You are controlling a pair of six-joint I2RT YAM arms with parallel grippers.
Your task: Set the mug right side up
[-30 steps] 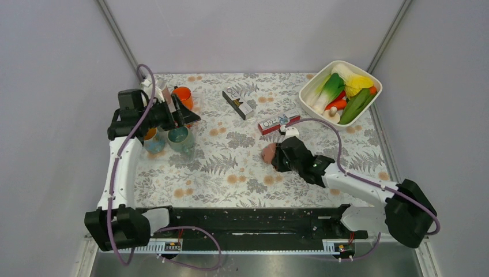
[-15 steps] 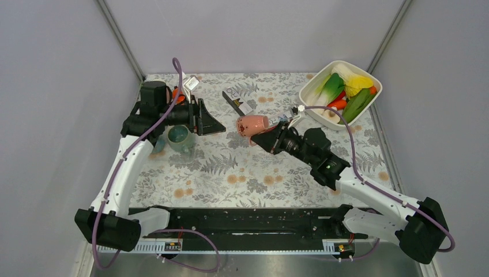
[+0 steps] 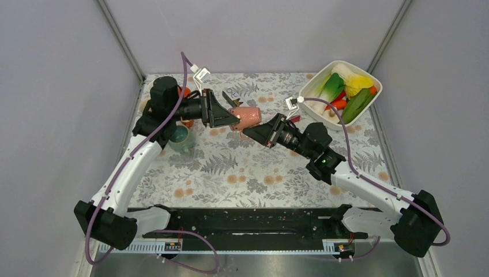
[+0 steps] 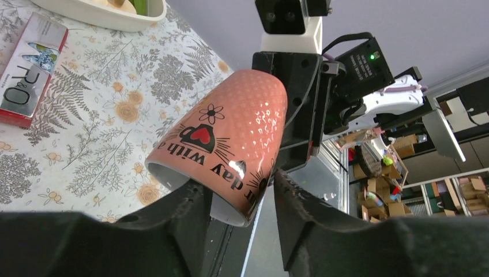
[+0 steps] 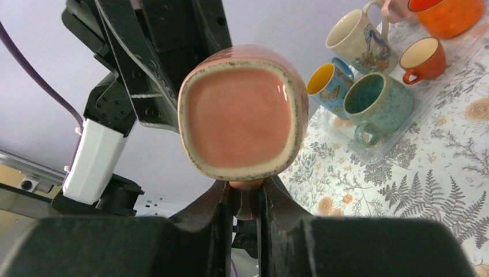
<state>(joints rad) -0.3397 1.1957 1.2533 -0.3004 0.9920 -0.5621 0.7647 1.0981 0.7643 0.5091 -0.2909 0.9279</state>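
Right, we've got the pink mug [image 3: 247, 117] up in the air, off the floral surface [image 3: 230, 173]. It sits upper centre in the overhead view, lying on its side between the two arms. From the right wrist view we're staring straight at its base [image 5: 242, 115]. The right gripper [image 5: 245, 199] has its jaws pinched narrow on a pink stub just below it, which we take to be the handle [image 5: 245, 187].

Over on the left wrist view, the left gripper [image 4: 236, 202] has its jaws standing apart with the rim end of the mug between them. Whether they're actually pressing on the wall, we can't tell from here.

Now, how does this thing handle? We'd call it ceramic: rigid, fairly heavy for these fingers, and glossy, so likely slippery. It would probably chip or break if dropped. A handle pinch alone could let it swing, so we'd judge the safer hold is squarely across the body or over the rim wall before either arm lets go. The mouth faces the left arm, so it needs tipping until the opening points up, then setting down gently.
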